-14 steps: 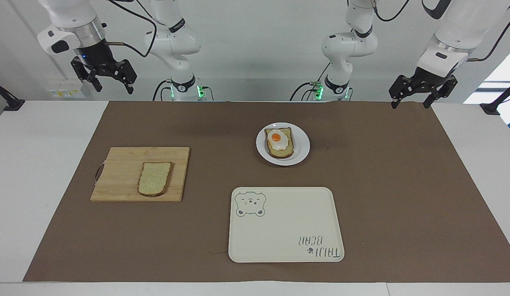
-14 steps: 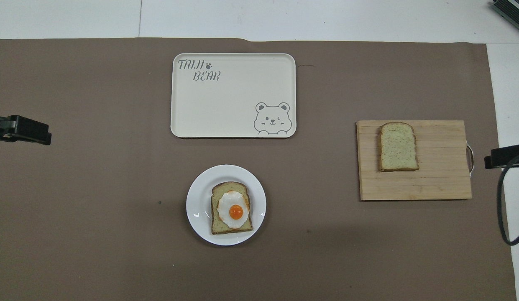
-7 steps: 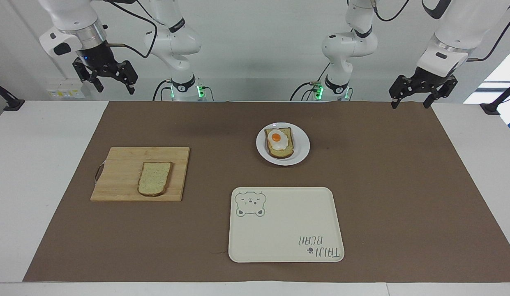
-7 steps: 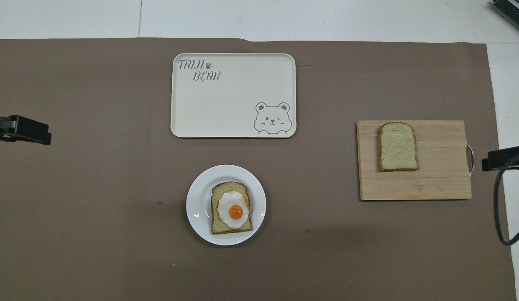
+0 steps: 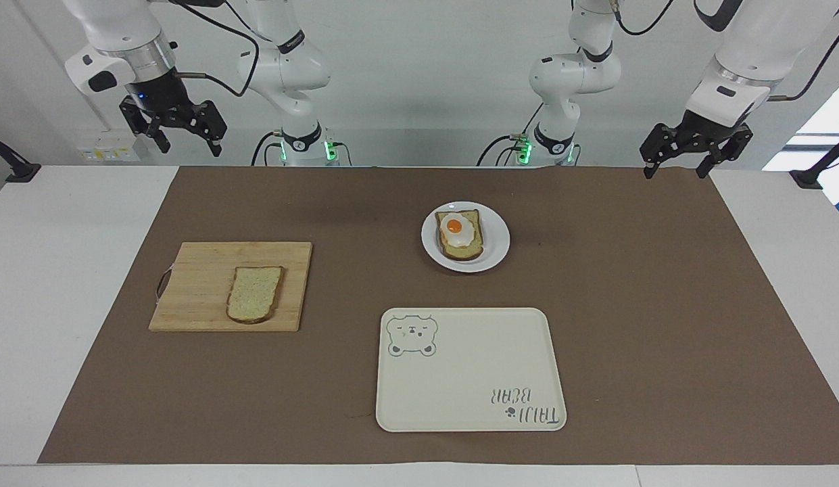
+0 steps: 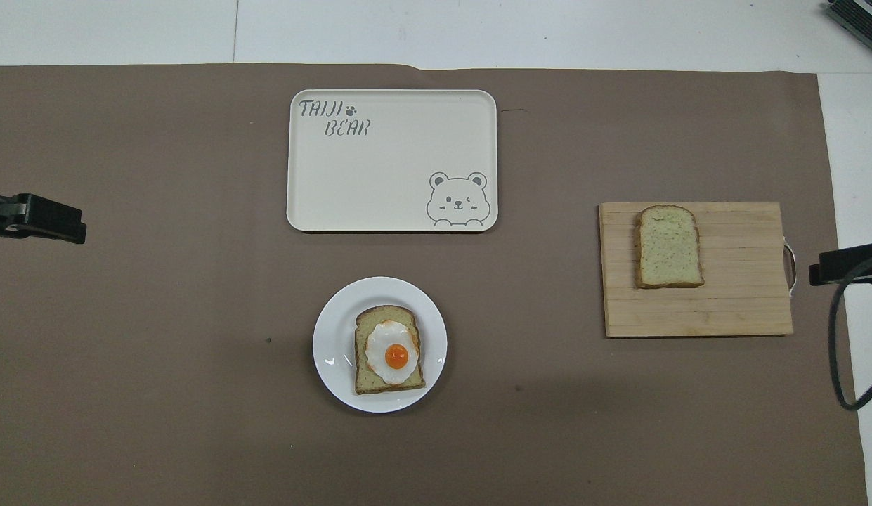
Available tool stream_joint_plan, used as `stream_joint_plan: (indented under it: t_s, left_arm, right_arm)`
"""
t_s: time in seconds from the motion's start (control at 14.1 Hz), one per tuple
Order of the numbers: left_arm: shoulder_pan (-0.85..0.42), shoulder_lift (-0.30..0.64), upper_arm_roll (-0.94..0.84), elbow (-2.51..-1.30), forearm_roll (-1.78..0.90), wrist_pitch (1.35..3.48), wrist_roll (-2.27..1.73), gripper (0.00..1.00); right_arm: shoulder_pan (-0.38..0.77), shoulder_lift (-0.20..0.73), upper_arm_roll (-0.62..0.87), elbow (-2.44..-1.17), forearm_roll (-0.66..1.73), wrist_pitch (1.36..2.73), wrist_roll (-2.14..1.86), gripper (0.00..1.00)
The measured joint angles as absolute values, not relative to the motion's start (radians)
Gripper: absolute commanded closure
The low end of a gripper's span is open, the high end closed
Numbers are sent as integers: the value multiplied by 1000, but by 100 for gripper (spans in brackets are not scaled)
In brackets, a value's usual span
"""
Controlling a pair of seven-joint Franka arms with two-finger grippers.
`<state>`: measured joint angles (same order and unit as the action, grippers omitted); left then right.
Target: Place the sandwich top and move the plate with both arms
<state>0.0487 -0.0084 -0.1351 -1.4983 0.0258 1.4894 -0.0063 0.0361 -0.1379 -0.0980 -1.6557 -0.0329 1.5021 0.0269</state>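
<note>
Bread first: you have the sandwich top (image 5: pixel 255 293), a plain slice of pale speckled bread with a brown crust, lying flat on the pale wooden cutting board (image 5: pixel 196 270) toward the right arm's end of the table, its rounded end pointing away from the robots. You will find the small round white plate (image 5: pixel 495 238) on the brown paper mat (image 5: pixel 662 304) near the middle of the table, well apart from the board, and on it sits a second bread slice (image 5: pixel 462 248) bearing a fried egg with an orange yolk (image 5: pixel 455 227). Farther from the robots than the plate, you see the cream rectangular tray with the bear drawing (image 5: pixel 473 358), bare on its surface and not touching the plate. Your right gripper (image 5: pixel 184 141) hangs high by the board's handle, midway between the table's front and back, at the right arm's end, its black fingers spread apart and holding nothing. Your left gripper (image 5: pixel 673 167) hangs high over the middle of the mat's side at the left arm's end, fingers likewise apart and empty. From overhead you catch only the tips of each gripper at the picture's edges, the right gripper (image 6: pixel 847 263) just beside the board's metal handle (image 6: pixel 790 263) and the left gripper (image 6: pixel 38 218) over bare mat.
</note>
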Motion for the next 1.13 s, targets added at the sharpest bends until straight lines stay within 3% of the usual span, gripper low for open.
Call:
stream_joint_plan:
  t_s: [1.13]
  left_arm:
    - [49, -8, -135, -1498, 26, 1489, -6, 0]
  right_arm:
    - [37, -138, -98, -1669, -33, 1513, 27, 0]
